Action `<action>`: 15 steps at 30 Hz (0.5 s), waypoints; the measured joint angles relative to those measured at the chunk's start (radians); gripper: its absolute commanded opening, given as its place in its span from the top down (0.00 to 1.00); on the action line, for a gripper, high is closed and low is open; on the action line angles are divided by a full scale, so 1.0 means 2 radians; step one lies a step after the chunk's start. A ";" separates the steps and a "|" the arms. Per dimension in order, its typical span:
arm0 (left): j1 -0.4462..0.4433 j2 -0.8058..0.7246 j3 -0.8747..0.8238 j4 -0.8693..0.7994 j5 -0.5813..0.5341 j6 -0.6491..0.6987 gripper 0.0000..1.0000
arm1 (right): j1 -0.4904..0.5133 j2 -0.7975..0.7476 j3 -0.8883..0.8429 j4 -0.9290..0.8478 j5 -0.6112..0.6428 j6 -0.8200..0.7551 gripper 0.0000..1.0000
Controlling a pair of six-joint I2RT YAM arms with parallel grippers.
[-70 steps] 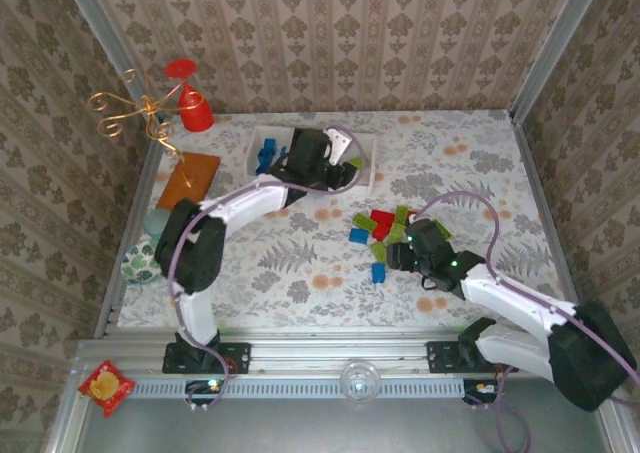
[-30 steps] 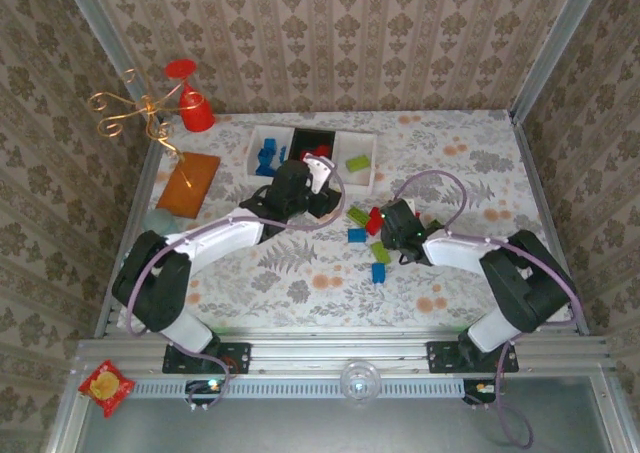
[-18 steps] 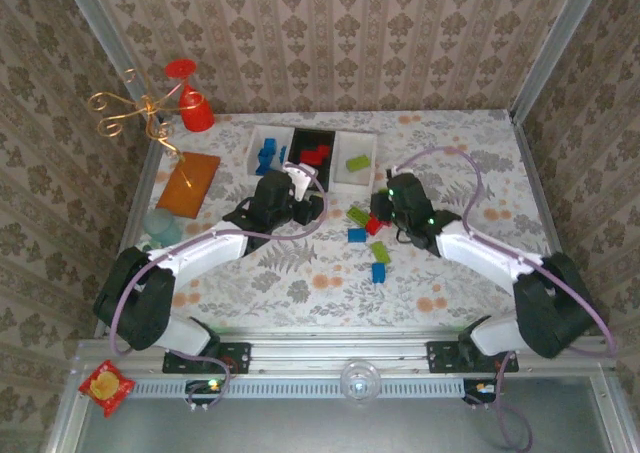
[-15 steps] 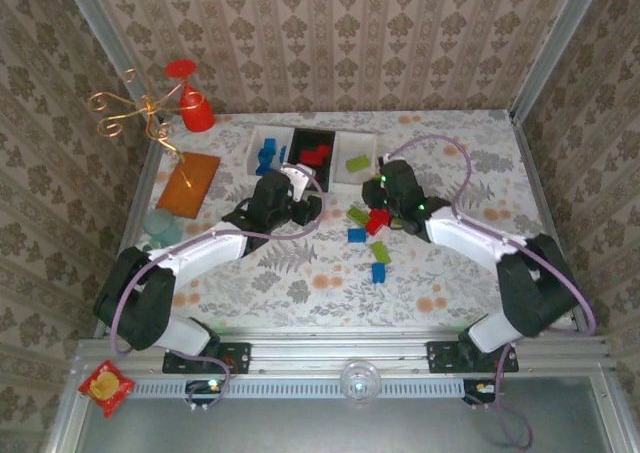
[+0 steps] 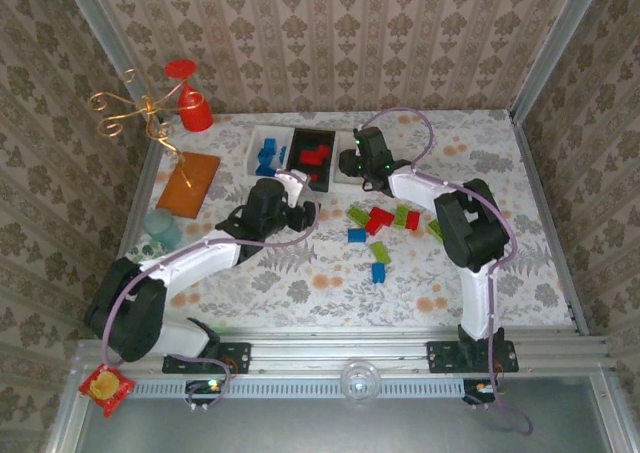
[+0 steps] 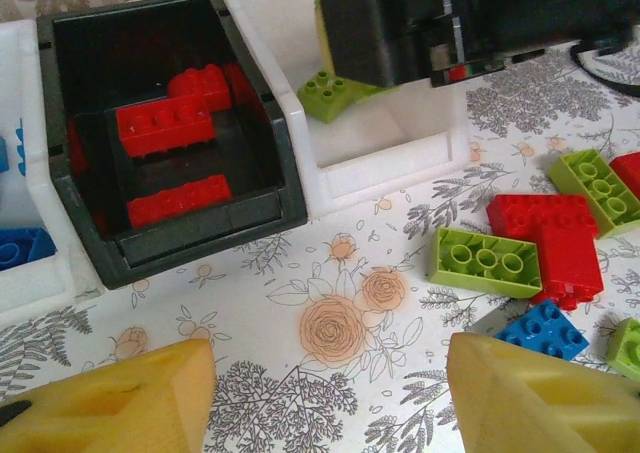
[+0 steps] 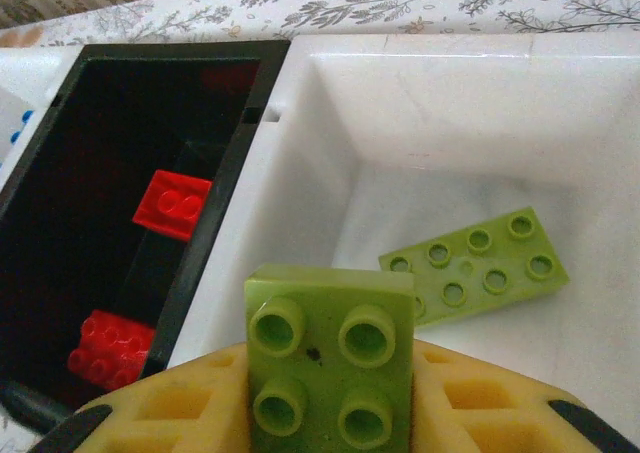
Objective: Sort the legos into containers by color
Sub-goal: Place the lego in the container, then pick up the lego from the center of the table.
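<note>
My right gripper is shut on a lime green lego and hangs over the right white container, which holds a flat green lego. From above, the right gripper covers that bin. The black container beside it holds red legos. The left white container holds blue ones. My left gripper is open over bare tablecloth in front of the black container, holding nothing. Loose legos lie to its right: green, red, blue.
More loose bricks are scattered mid-table, with a blue one nearest the front. A red cup and a gold wire stand are at the back left. An orange-brown board and a pale green cup sit along the left edge.
The right arm has swung from the pile of loose bricks back to the right white bin with a green brick. The left gripper has drawn back from the bins toward the front.
</note>
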 measured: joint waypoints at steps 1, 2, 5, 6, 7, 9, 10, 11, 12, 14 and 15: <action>0.000 -0.004 -0.002 0.000 0.000 0.000 0.36 | -0.001 0.004 0.006 -0.003 -0.002 -0.002 0.57; 0.000 -0.009 -0.003 -0.001 0.000 0.000 0.35 | -0.003 0.006 0.008 -0.005 -0.003 -0.003 0.55; 0.000 -0.022 -0.005 -0.006 0.000 0.000 0.35 | -0.005 0.004 0.010 -0.010 -0.007 -0.006 0.50; 0.000 -0.025 -0.005 -0.008 0.000 0.000 0.35 | -0.005 0.003 0.010 -0.012 -0.009 -0.007 0.48; 0.000 -0.029 -0.006 -0.009 0.000 0.000 0.35 | -0.005 -0.001 0.010 -0.015 -0.012 -0.009 0.48; 0.000 -0.035 -0.006 -0.010 0.000 0.000 0.35 | -0.005 -0.016 0.002 -0.017 -0.018 -0.013 0.47; 0.000 -0.038 -0.006 -0.011 0.001 0.000 0.35 | -0.005 -0.029 -0.007 -0.018 -0.021 -0.014 0.46; 0.000 -0.040 -0.006 -0.012 0.003 -0.001 0.34 | -0.005 -0.048 -0.021 -0.018 -0.024 -0.015 0.45; 0.000 -0.042 -0.006 -0.013 0.006 -0.002 0.34 | -0.005 -0.067 -0.036 -0.017 -0.028 -0.016 0.45; 0.000 -0.045 -0.006 -0.013 0.014 -0.004 0.33 | -0.005 -0.129 -0.091 -0.010 -0.031 -0.016 0.43; 0.000 -0.045 -0.006 -0.013 0.019 -0.006 0.33 | -0.005 -0.157 -0.116 -0.009 -0.032 -0.016 0.42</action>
